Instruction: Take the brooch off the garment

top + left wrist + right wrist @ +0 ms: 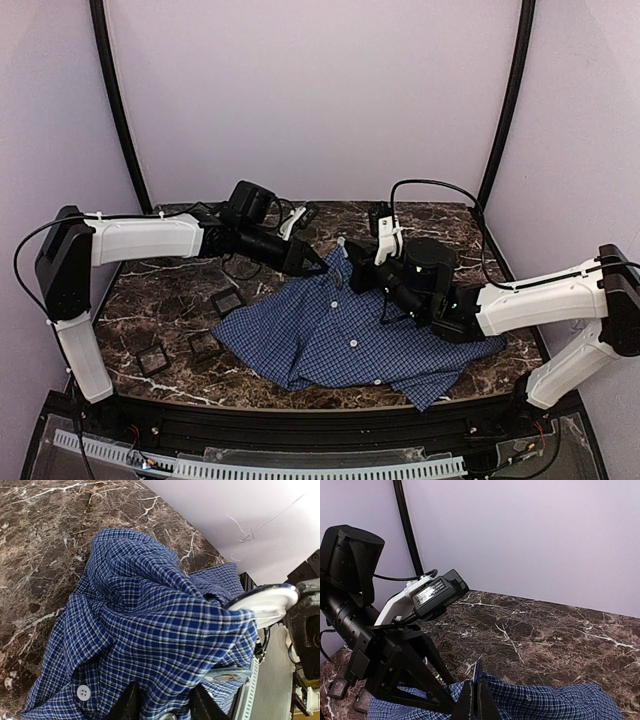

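Observation:
The garment [350,340], a blue-and-white checked shirt with white buttons, lies spread on the marble table [170,300], with its collar end lifted towards the back. The brooch [477,670] is a thin bluish disc seen edge-on at the raised cloth, and in the left wrist view the brooch [227,675] shows a gold design. My right gripper [474,700] is shut on the brooch. My left gripper [165,705] comes in from the left, and its black fingers [127,704] press a bunched fold of the shirt next to a white button [83,692].
Three small black square boxes [228,300], [152,357], [204,345] sit on the table left of the shirt. Black cables [420,190] trail along the back edge. Curved black posts [115,100] rise at both back corners before the pale walls.

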Robot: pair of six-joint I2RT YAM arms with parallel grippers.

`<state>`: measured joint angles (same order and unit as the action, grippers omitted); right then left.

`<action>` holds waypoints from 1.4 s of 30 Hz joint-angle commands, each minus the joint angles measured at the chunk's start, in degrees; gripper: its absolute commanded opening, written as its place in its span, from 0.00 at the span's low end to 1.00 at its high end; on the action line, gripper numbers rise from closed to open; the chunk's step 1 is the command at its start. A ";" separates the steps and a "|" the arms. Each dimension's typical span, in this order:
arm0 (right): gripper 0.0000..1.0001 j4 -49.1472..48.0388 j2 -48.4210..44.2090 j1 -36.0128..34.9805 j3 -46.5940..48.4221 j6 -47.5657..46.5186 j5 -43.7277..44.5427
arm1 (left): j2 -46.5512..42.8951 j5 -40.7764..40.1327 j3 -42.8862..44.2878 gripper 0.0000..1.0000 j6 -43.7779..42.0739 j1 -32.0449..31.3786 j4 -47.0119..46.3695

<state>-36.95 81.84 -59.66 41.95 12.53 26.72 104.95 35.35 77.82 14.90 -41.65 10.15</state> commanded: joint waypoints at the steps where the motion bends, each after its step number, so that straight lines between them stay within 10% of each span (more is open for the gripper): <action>1: 0.00 -3.74 -0.25 -1.03 -0.71 0.56 2.08 | -0.05 3.16 0.96 0.17 0.66 -0.65 -2.02; 5: 0.00 -4.56 0.01 -1.52 -0.91 -0.26 4.52 | -1.07 6.67 -0.25 0.01 2.43 -1.07 -3.65; 24: 0.00 -14.65 4.56 -3.45 -0.43 -6.52 16.83 | -5.19 20.88 -4.78 0.01 12.48 -3.88 -15.21; 30: 0.00 -18.13 0.74 -5.03 -2.86 -4.15 15.77 | -4.39 15.24 -0.99 0.23 8.18 -3.88 -5.98; 34: 0.00 -20.18 -1.94 -6.17 -4.33 -1.81 14.29 | -7.66 10.06 -0.23 0.55 6.26 -3.79 -5.08; 42: 0.00 -23.12 -7.77 -6.70 -7.31 2.99 9.00 | -16.82 0.13 -6.65 0.90 12.21 -3.62 -19.02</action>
<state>-54.59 76.88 -65.78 35.92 12.16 38.68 93.19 41.28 73.78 24.01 -45.21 -0.38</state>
